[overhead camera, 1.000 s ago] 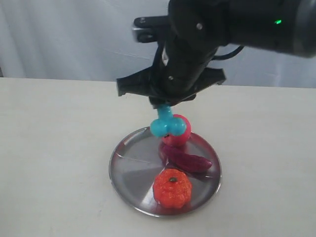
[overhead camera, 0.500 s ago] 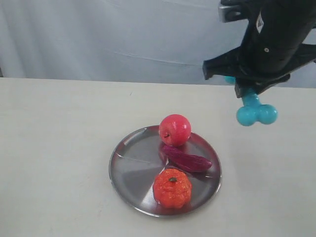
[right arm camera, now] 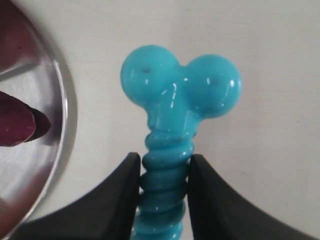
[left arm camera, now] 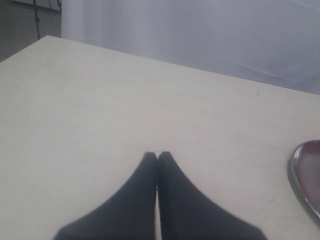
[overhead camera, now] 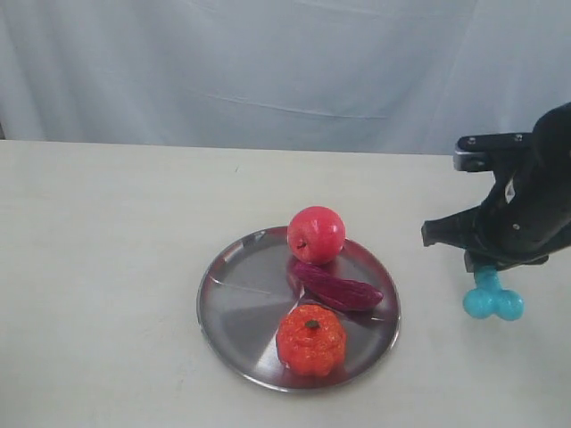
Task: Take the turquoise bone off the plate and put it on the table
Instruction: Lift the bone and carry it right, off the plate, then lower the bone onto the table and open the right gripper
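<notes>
My right gripper (overhead camera: 487,267) is shut on the ridged shaft of the turquoise bone (overhead camera: 492,299), to the right of the plate (overhead camera: 241,308). The bone hangs upright with its knobbed end (right arm camera: 181,86) pointing down, still held above the table (overhead camera: 107,267), not touching it. In the right wrist view both black fingers (right arm camera: 122,192) press the shaft, and the plate rim (right arm camera: 67,115) lies beside the bone. My left gripper (left arm camera: 157,156) is shut with nothing in it, over bare tabletop; it does not show in the exterior view.
On the silver plate sit a red apple (overhead camera: 316,234), a purple eggplant-like toy (overhead camera: 337,285) and an orange pumpkin (overhead camera: 310,339). A pale curtain (overhead camera: 268,62) hangs behind the table. The plate's edge (left arm camera: 300,177) shows in the left wrist view.
My right gripper carried the turquoise bone from above the plate to the right, then down towards the table beside the plate. The items on the plate have not moved.
</notes>
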### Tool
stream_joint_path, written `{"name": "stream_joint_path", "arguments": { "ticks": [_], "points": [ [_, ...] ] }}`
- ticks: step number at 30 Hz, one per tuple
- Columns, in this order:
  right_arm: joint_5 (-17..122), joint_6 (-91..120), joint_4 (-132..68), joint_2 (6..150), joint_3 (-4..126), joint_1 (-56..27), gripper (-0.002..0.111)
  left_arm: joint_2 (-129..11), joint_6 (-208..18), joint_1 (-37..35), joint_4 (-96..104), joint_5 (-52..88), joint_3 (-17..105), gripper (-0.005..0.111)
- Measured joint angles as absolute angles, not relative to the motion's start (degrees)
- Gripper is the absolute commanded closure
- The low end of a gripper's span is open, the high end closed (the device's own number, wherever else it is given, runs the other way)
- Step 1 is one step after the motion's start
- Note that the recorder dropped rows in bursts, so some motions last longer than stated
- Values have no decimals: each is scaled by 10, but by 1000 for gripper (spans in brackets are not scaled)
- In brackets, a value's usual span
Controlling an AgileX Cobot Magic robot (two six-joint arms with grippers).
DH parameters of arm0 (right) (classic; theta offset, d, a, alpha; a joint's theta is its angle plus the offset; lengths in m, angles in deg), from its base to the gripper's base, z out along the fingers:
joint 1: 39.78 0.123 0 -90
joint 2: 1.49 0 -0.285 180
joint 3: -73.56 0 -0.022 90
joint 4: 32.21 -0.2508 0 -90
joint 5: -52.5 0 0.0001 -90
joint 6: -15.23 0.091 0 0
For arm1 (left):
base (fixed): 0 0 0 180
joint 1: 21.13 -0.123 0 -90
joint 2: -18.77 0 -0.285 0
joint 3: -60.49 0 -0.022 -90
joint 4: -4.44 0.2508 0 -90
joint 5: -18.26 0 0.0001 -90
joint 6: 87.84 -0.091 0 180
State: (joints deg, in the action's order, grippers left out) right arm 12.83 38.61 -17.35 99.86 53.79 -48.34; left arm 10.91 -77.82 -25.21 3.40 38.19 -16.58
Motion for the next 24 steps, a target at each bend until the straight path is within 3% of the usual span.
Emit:
{"name": "stream_joint_path", "arguments": {
  "ticks": [24],
  "points": [
    [291, 367, -177, 1129, 535, -484, 91, 109, -778, -252, 34, 382, -166, 107]
  ]
}}
